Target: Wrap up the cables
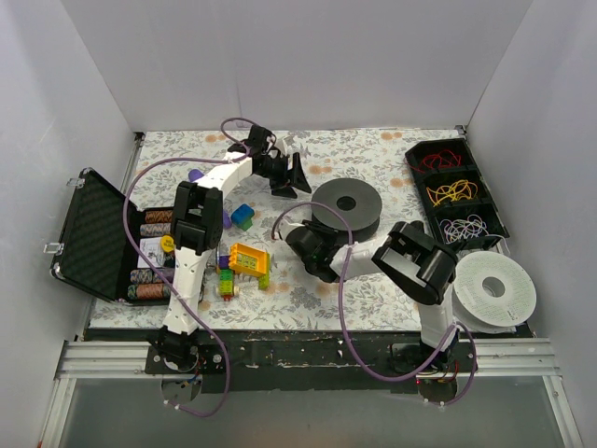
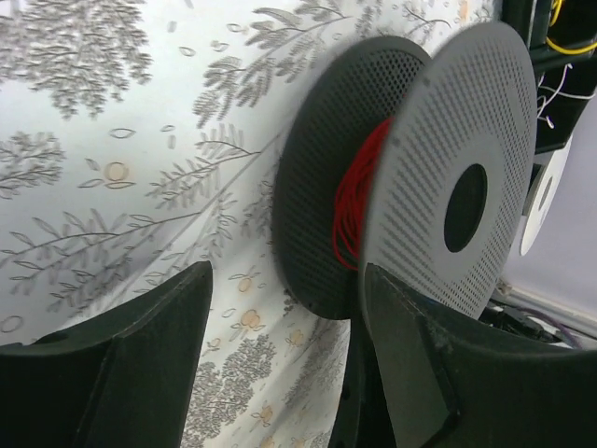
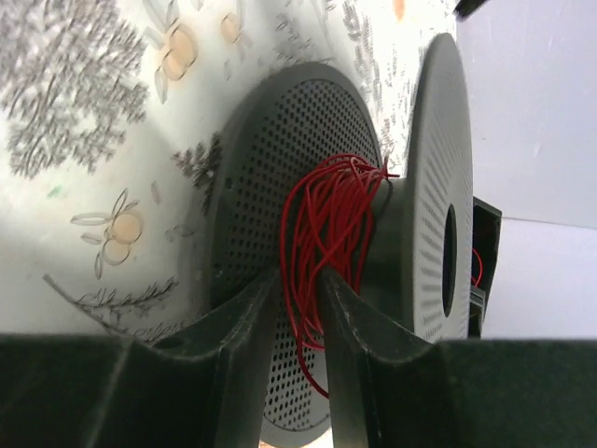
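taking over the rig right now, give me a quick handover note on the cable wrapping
Left gripper: open, holding nothing, beside the black spool.
Right gripper: fingers nearly closed at the spool's hub, with strands of red wire between them. I cannot tell whether they actually pinch the wire.
Done: a loose bundle of red wire sits around the hub, and the spool lies flat on the table.
Left: several loops sag off the hub and need winding in tight. More red wire seems to lie in the far compartment of the black tray.
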Controlling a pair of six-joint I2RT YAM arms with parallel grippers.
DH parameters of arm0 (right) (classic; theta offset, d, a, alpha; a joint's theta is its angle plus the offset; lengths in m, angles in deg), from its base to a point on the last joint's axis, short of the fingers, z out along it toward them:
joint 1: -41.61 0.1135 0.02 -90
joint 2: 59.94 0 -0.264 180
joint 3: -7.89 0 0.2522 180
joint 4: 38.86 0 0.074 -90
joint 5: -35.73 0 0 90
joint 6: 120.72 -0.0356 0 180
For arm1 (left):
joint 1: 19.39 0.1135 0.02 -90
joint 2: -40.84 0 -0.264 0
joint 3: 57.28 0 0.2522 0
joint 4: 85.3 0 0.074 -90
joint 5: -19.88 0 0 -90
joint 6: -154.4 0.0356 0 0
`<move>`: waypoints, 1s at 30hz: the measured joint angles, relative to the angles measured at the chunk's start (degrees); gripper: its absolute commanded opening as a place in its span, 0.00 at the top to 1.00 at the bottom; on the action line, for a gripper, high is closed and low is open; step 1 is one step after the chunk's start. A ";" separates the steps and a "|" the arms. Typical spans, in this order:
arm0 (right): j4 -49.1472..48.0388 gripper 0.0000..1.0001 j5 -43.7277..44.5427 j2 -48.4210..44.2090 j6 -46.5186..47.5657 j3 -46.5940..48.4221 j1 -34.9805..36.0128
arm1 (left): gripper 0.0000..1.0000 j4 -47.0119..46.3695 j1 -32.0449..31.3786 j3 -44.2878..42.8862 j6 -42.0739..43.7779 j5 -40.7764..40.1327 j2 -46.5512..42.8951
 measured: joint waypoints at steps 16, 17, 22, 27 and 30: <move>13.29 0.46 -11.34 -4.31 -13.03 4.52 2.51 | 0.34 0.22 -2.47 1.11 3.87 -1.55 -1.99; 13.97 0.45 -12.48 -4.79 -13.84 4.63 2.78 | 0.34 0.31 -2.64 1.11 4.02 -1.86 -1.99; 19.63 0.44 -23.10 -10.38 -16.96 4.85 3.82 | 0.30 0.42 -2.93 1.01 5.01 -3.67 -1.99; 25.33 0.44 -40.30 -21.57 -18.60 6.58 2.60 | 0.29 0.13 -2.95 0.87 6.14 -5.73 -2.43; 27.30 0.44 -49.81 -27.10 -20.65 8.26 -1.46 | 0.29 -0.04 -2.95 0.79 6.62 -6.86 -3.06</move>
